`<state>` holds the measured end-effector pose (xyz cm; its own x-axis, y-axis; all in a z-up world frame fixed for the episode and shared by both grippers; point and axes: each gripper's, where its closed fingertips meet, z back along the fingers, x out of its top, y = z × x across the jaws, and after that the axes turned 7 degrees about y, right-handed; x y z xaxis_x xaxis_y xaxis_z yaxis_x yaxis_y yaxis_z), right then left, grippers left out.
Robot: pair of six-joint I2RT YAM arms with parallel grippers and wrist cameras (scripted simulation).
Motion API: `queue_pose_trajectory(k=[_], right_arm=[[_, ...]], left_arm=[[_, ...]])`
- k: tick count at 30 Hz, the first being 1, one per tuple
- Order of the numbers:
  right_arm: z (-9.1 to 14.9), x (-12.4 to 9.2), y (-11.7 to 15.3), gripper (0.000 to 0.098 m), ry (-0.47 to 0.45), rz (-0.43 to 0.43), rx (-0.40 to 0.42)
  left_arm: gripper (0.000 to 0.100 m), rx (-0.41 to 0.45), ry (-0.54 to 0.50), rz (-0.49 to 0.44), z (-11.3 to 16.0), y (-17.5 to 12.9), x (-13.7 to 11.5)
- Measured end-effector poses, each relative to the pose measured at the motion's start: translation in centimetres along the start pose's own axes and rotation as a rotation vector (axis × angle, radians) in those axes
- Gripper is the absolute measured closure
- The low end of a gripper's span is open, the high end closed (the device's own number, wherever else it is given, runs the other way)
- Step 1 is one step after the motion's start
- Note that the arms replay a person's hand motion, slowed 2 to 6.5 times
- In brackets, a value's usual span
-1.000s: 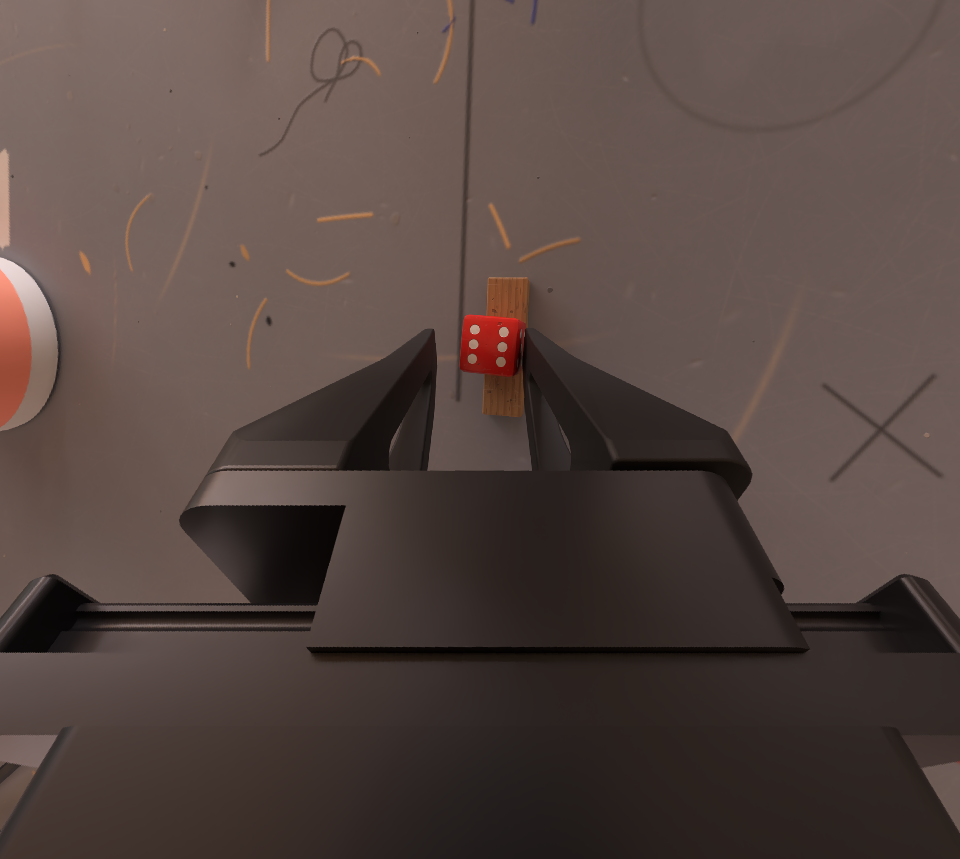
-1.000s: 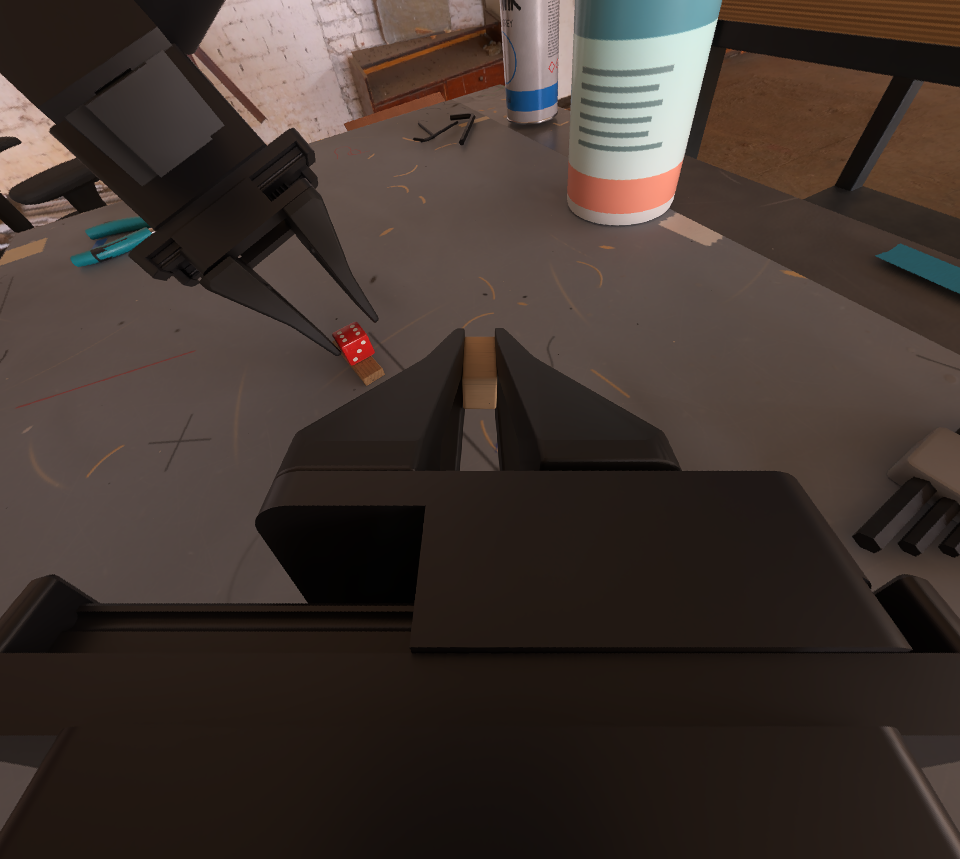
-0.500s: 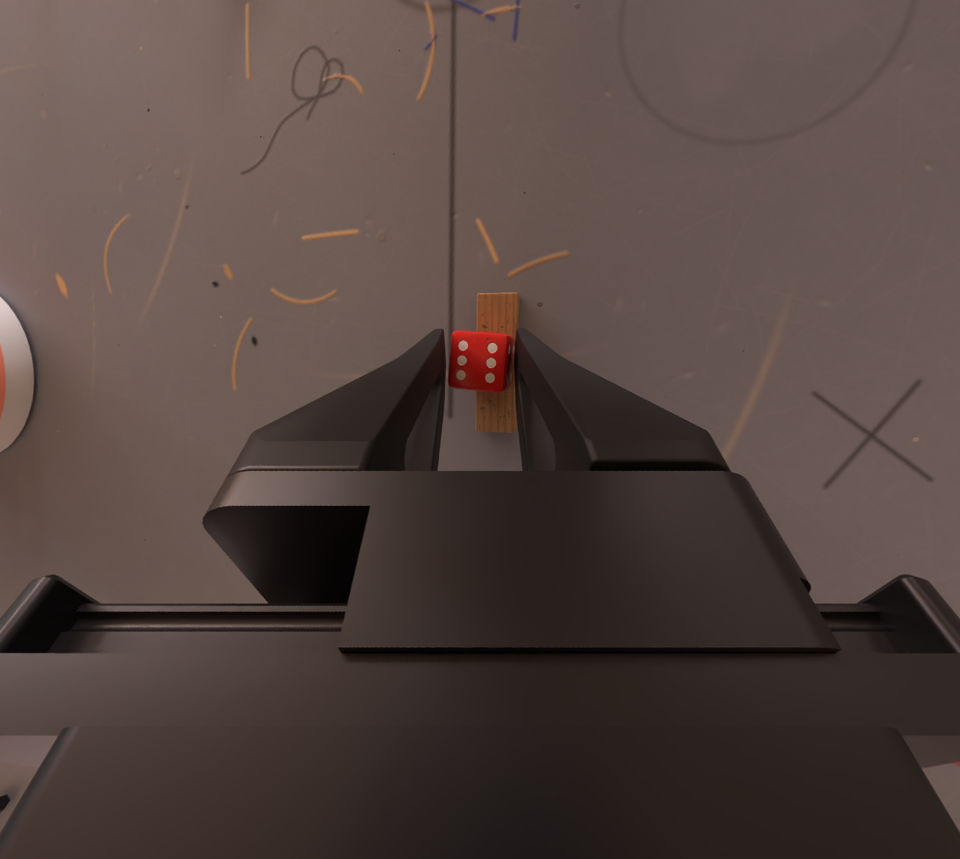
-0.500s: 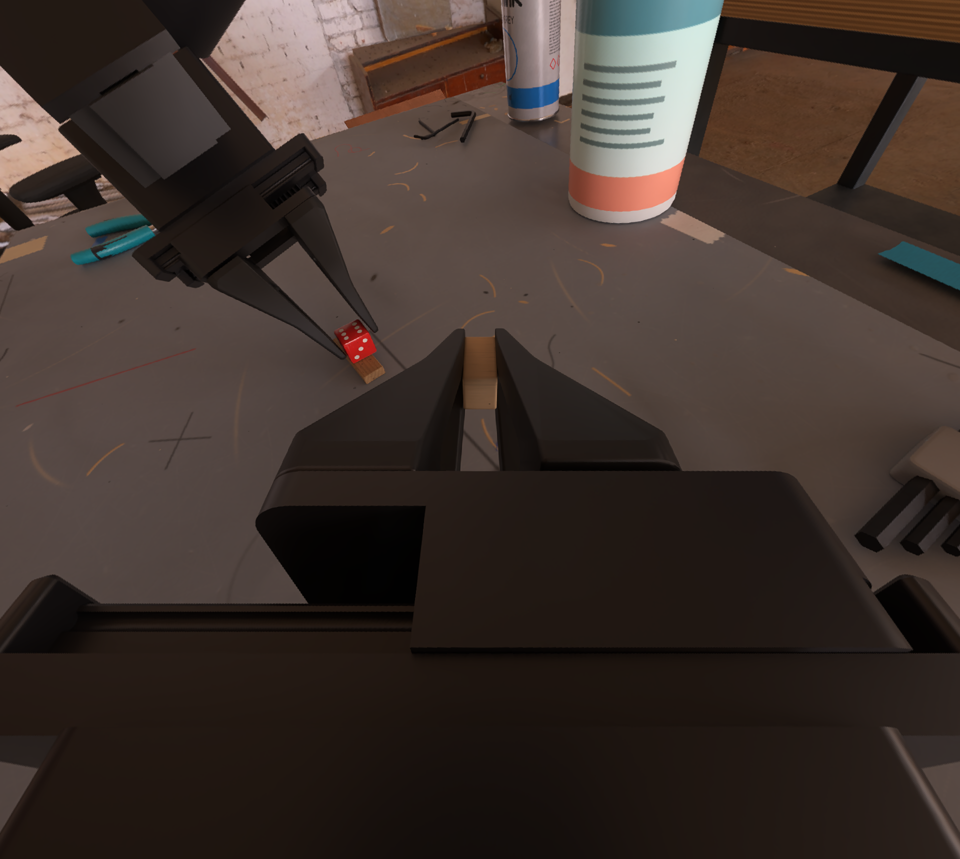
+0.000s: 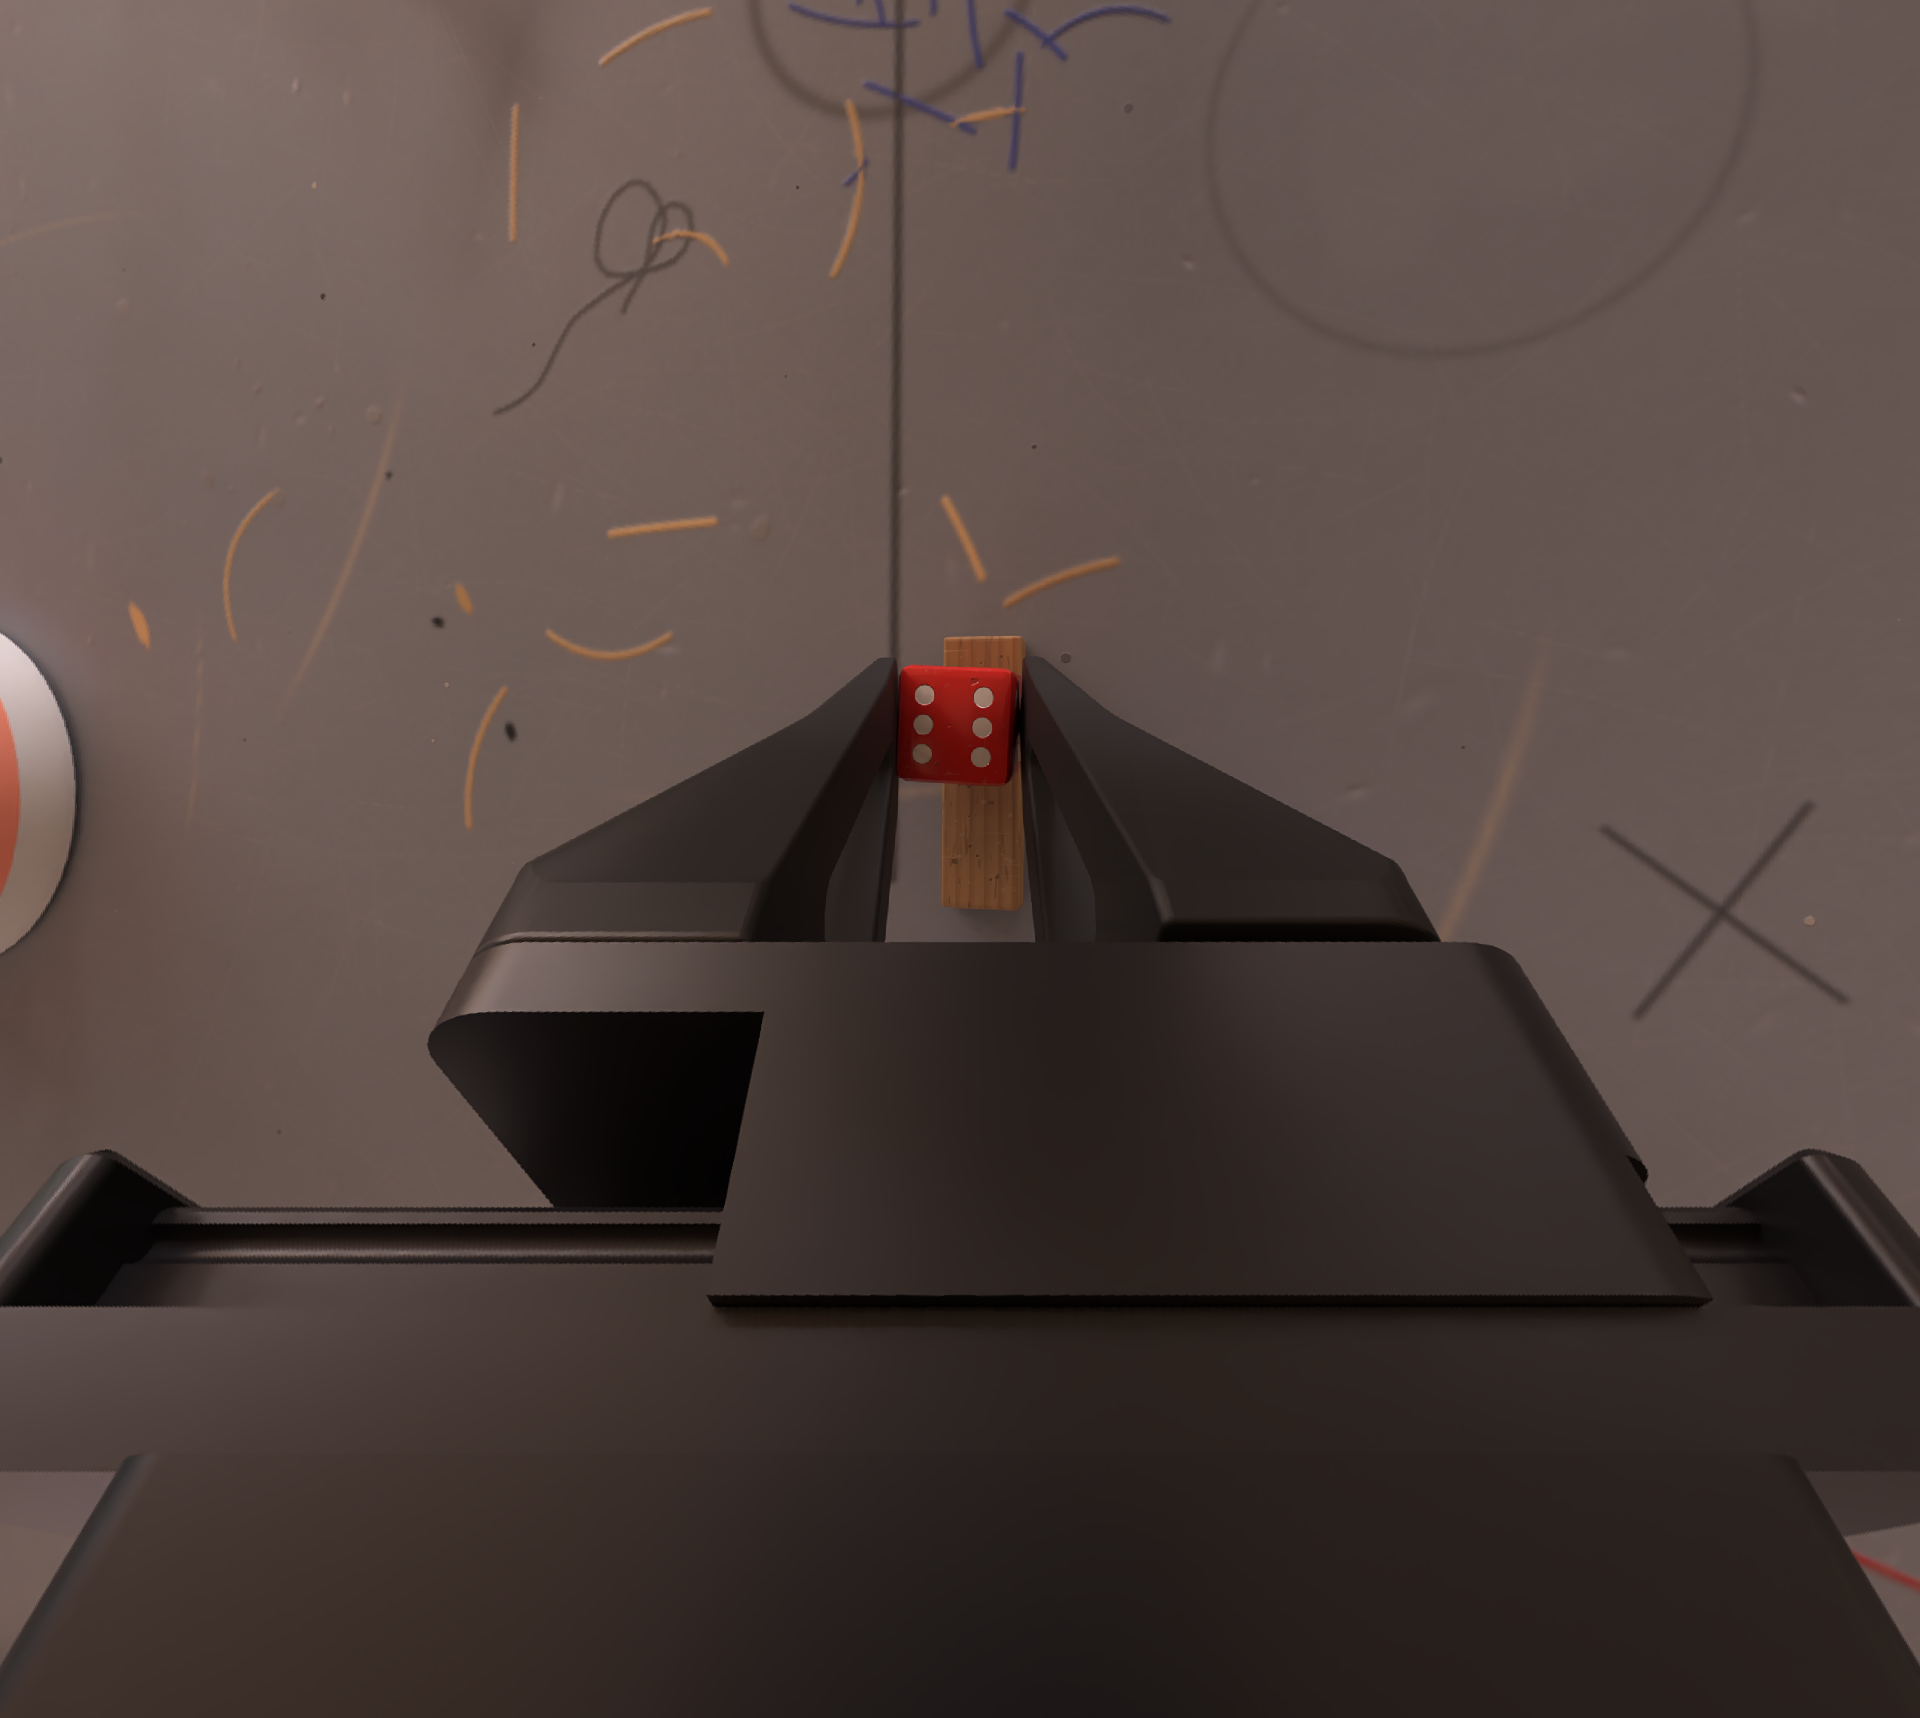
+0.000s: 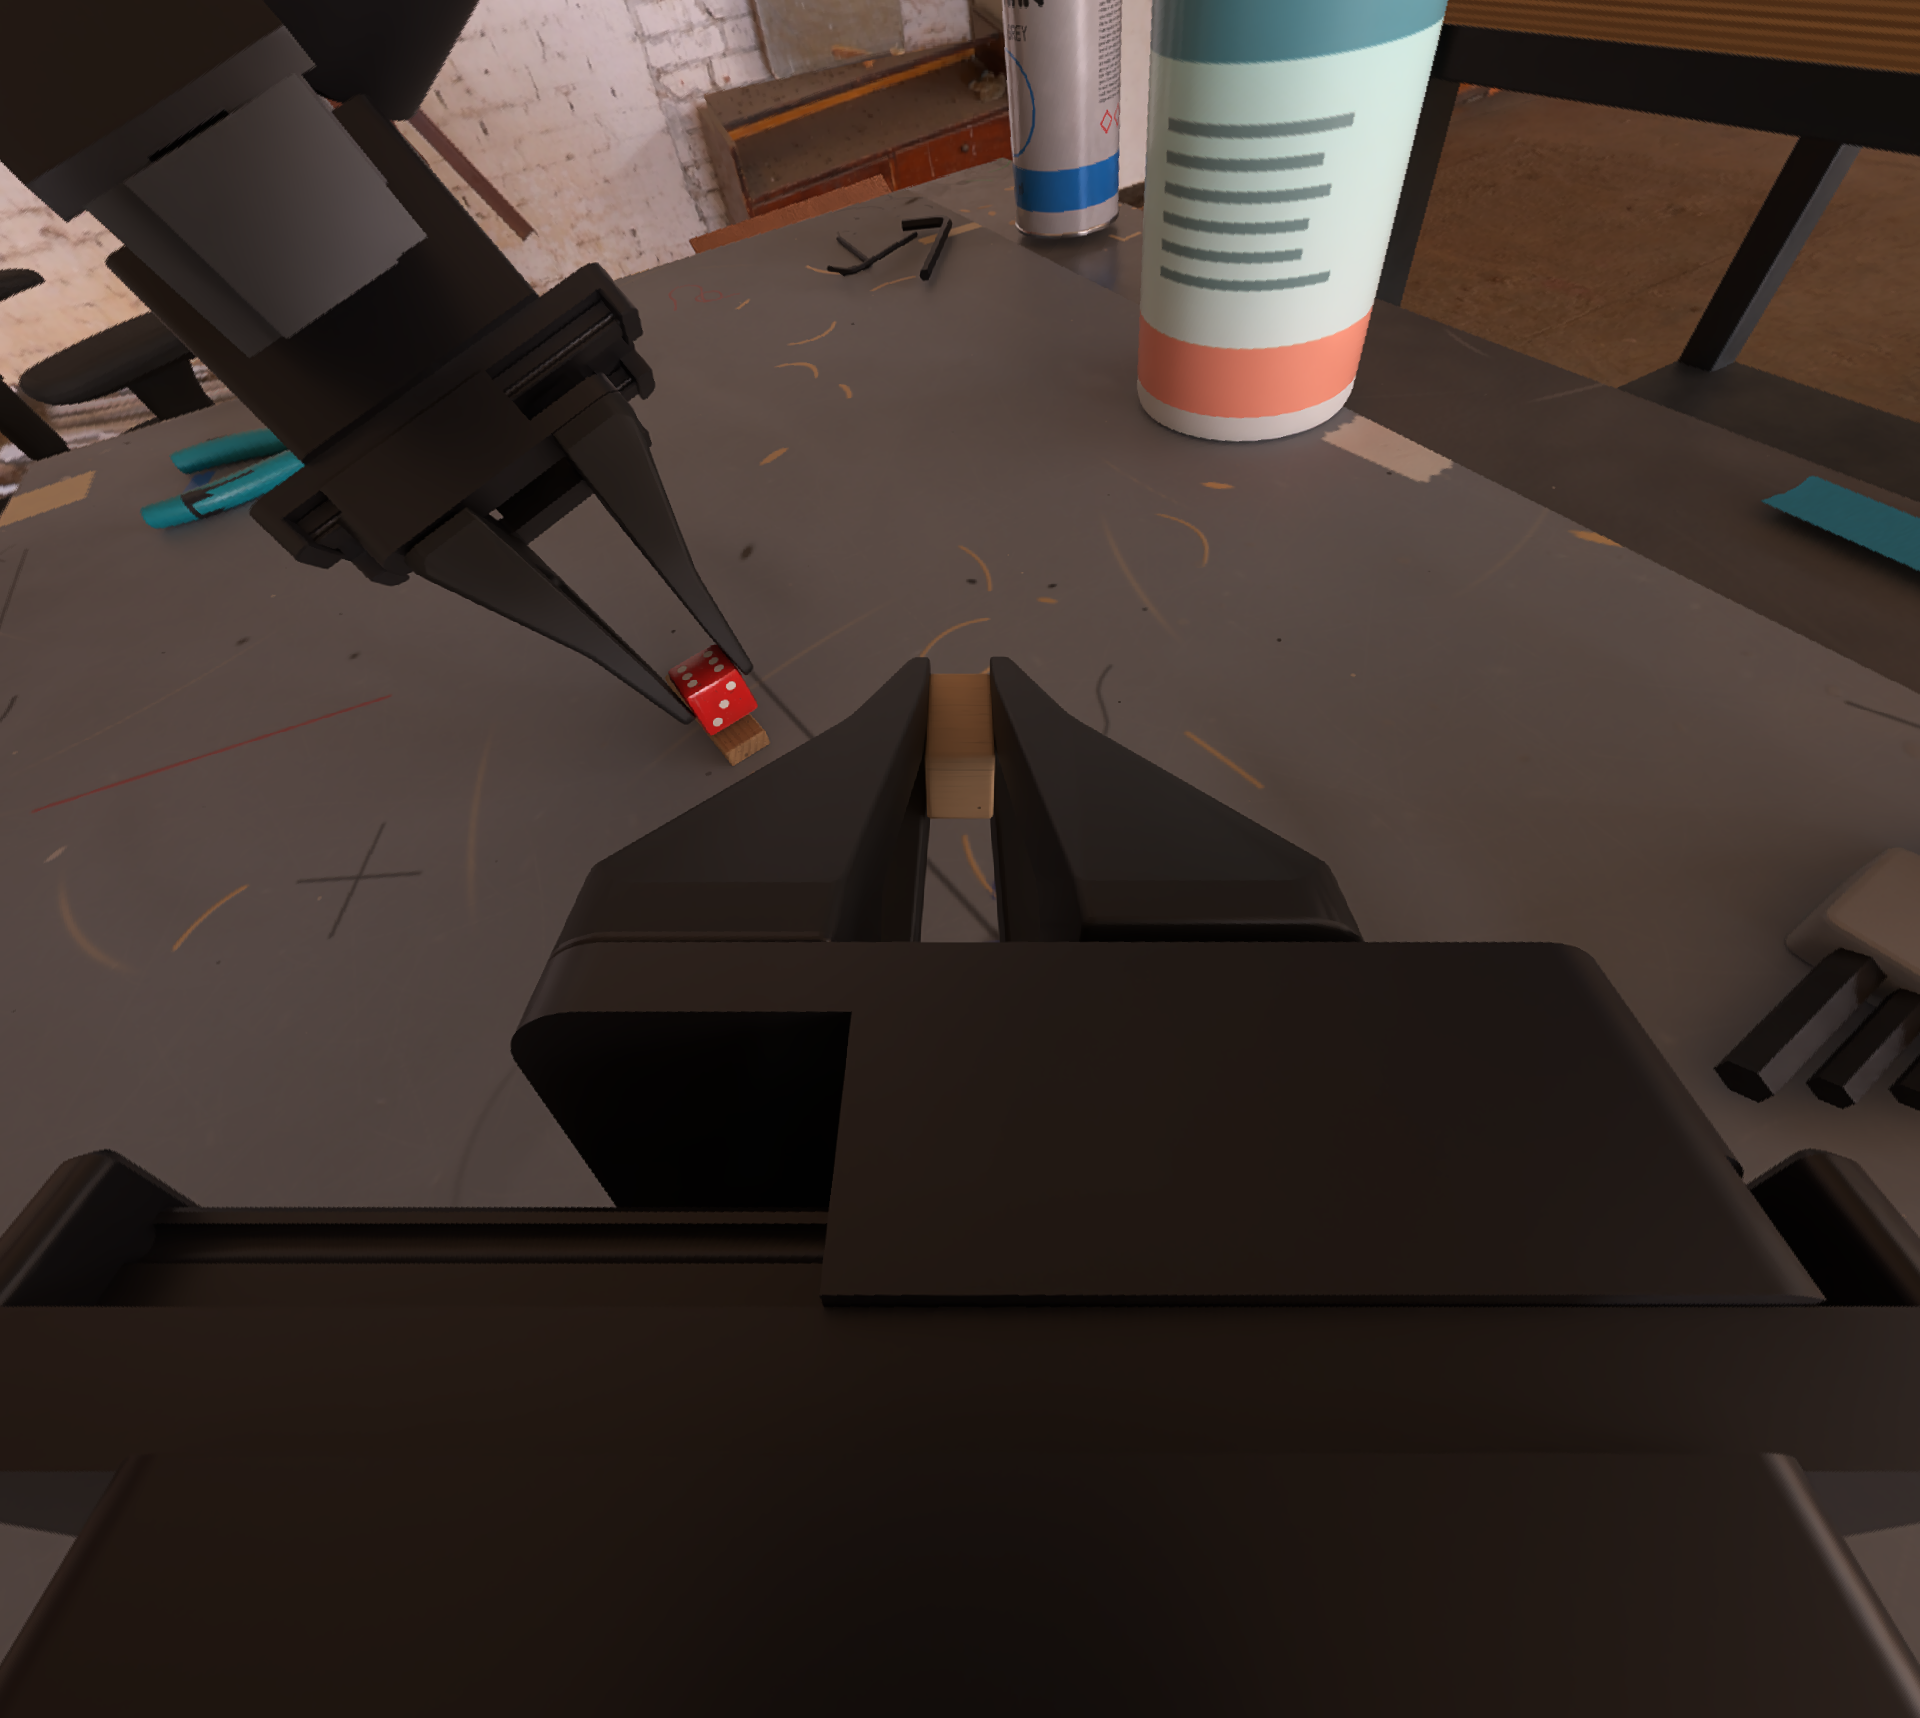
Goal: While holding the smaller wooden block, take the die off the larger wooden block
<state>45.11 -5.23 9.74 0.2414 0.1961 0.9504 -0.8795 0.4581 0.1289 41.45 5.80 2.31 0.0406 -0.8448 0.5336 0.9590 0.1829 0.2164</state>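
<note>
The red die [image 5: 956, 723] sits on the far end of the larger wooden block [image 5: 982, 847], which lies flat on the grey table. My left gripper [image 5: 958, 681] points down over it, and its fingers press both sides of the die. In the right wrist view the left gripper [image 6: 717, 692] holds the die [image 6: 715, 694] on the larger block [image 6: 743, 741]. My right gripper [image 6: 959, 671] is shut on the smaller, pale wooden block [image 6: 959, 749] and holds it above the table, to the right of the die.
A tall teal, white and coral cylinder [image 6: 1278, 141] and a spray can [image 6: 1060, 27] stand at the back. Black hex keys [image 6: 894, 245] lie near them. Teal pliers [image 6: 218, 473] lie far left. A grey part with black bars [image 6: 1829, 1014] lies at the right edge.
My left gripper's fingers have closed in from both sides until they touch the die, and the gripper has shifted slightly over it. The right gripper and its block have not moved.
</note>
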Motion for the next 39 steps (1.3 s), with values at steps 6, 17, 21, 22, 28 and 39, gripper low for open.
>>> queue_pose_trajectory(k=[6,17,21,22,28,39], right_arm=[[0.0,0.0,0.0,0.0885,0.0,0.0,0.0],[0.0,-0.1,0.0,0.0885,0.003,-0.002,0.003],[0.0,-0.2,0.0,0.0885,0.008,-0.007,0.001],[-0.1,-0.3,0.0,0.0885,0.011,-0.01,0.0],[-0.4,-0.6,-0.1,0.0885,0.032,-0.014,-0.006],[-0.5,-0.3,-0.4,0.0885,0.001,0.013,-0.022]], left_arm=[[0.08,0.045,-0.033,0.014,0.3,0.3,0.4],[0.08,0.231,-0.053,0.045,0.7,0.0,1.3],[0.08,0.262,-0.052,0.068,0.7,-1.1,1.5],[0.08,0.271,-0.051,0.074,0.7,-1.3,1.6],[0.08,0.337,-0.018,0.086,0.5,-2.8,1.7],[0.08,0.337,-0.092,0.175,-0.1,-3.8,3.1]])
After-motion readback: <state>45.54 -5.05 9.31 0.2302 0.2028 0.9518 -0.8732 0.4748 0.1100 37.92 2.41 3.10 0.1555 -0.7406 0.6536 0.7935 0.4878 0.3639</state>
